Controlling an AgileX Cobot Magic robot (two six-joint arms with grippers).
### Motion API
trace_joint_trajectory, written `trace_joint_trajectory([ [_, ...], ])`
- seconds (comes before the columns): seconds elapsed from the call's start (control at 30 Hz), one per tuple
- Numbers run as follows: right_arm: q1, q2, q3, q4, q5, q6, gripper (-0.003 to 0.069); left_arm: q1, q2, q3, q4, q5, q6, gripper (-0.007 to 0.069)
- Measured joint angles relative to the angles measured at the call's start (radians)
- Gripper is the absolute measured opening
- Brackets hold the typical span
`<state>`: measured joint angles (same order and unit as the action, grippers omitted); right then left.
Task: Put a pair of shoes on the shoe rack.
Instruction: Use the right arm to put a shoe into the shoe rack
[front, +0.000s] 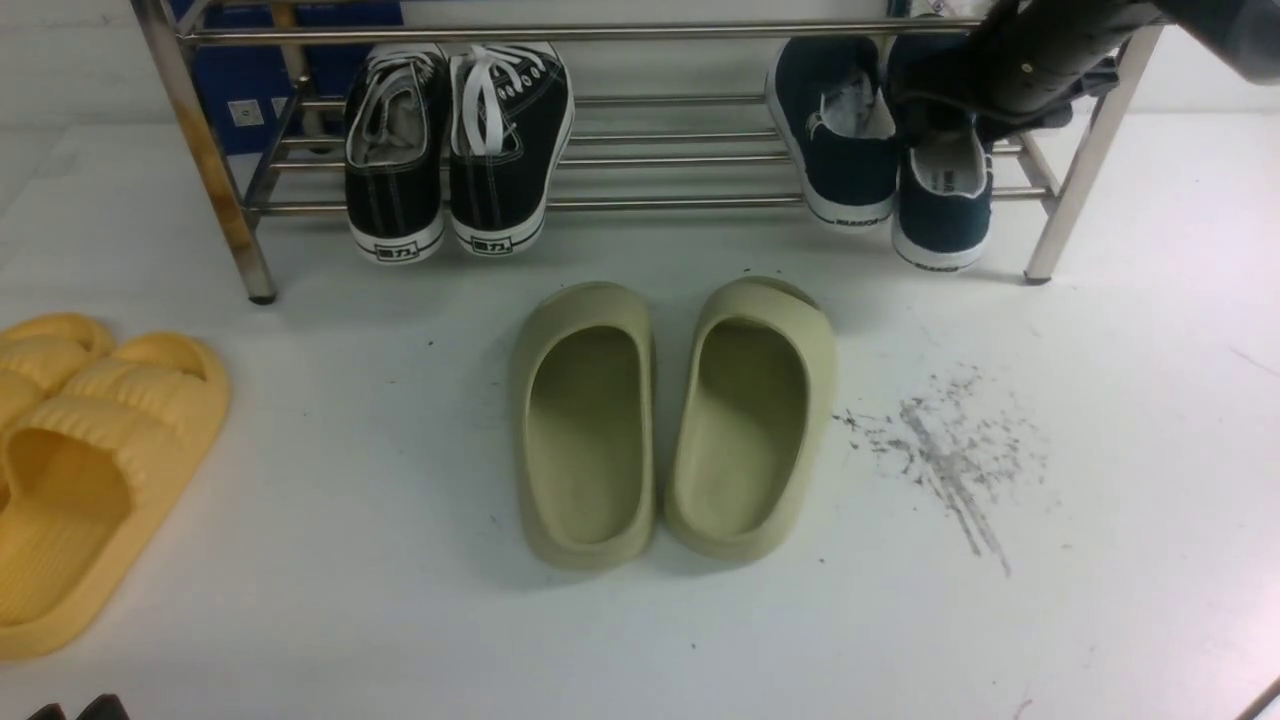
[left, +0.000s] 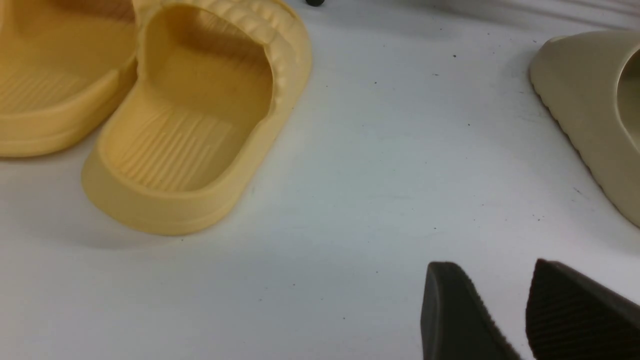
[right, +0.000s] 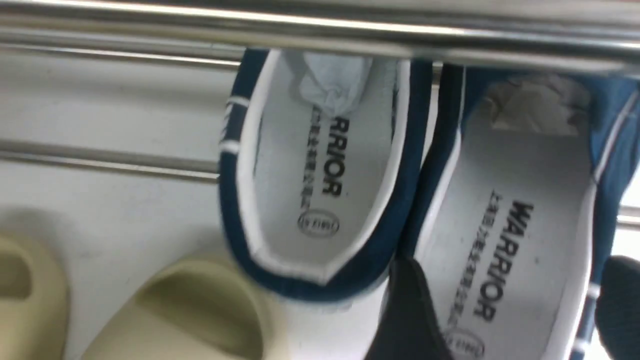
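Resting on the lower bars of the shoe rack (front: 660, 203), at its right end, the pair of shoes (front: 840, 160) counts two navy slip-ons, heels toward the robot and just beside each other. The outer navy shoe (front: 942, 215) sits further forward than its mate, its white heel hanging past the front bar. In the right wrist view both pale insoles show, each printed WARRIOR.

The right gripper (right: 515, 310) hangs over that outer shoe. Its two dark fingers (right: 410, 310) stand spread wide, one at each side of the heel opening, released rather than clamped. Whether they brush the shoe's walls I cannot tell. In the front view the right arm (front: 1040, 60) covers the shoe's front half.

Two black sneakers (front: 450, 150) with white laces stand on the same bars at the rack's left end, heels out.

Two olive slides (front: 585, 430) lie side by side on the white floor (front: 300, 600) in front of the rack, and two yellow slides (front: 90, 480) lie at the far left. A grey scuff mark (front: 950, 450) lies to the right of the olive ones.

The left gripper (left: 492, 280) hovers low near the yellow slides, its two fingers parted with only bare floor between them.
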<state>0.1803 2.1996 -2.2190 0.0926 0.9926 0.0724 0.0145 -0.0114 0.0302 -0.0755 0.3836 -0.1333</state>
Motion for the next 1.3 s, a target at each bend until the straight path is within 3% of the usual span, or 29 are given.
trace_joint_trajectory([
  [0.2,0.0,-0.061,-0.001,0.007,0.152,-0.085,0.045,0.0,0.0,0.0,0.0,0.0,0.0,0.0239],
  [0.3,0.0,-0.078,-0.001,0.007,0.233,-0.132,0.0361,0.0,0.0,0.0,0.0,0.0,0.0,0.0239],
  [0.37,0.0,-0.086,0.004,0.007,0.25,-0.167,0.0263,0.0,0.0,0.0,0.0,0.0,0.0,0.0239],
  [0.4,0.0,-0.086,0.008,0.009,0.251,-0.169,0.0255,0.0,0.0,0.0,0.0,0.0,0.0,0.0239],
  [0.5,0.0,-0.097,0.062,0.033,0.253,-0.188,0.0104,0.0,0.0,0.0,0.0,0.0,0.0,0.0239],
  [0.6,0.0,-0.098,0.151,0.079,0.251,-0.213,0.0005,0.0,0.0,0.0,0.0,0.0,0.0,0.0239],
  [0.93,0.0,-0.097,0.349,0.076,-0.02,-0.187,-0.0003,0.0,0.0,0.0,0.0,0.0,0.0,0.0239],
  [1.13,0.002,-0.097,0.356,-0.111,-0.1,-0.005,-0.0002,0.0,0.0,0.0,0.0,0.0,0.0,0.0239],
  [1.3,0.0,-0.097,0.358,-0.193,-0.135,0.078,-0.0002,0.0,0.0,0.0,0.0,0.0,0.0,0.0239],
])
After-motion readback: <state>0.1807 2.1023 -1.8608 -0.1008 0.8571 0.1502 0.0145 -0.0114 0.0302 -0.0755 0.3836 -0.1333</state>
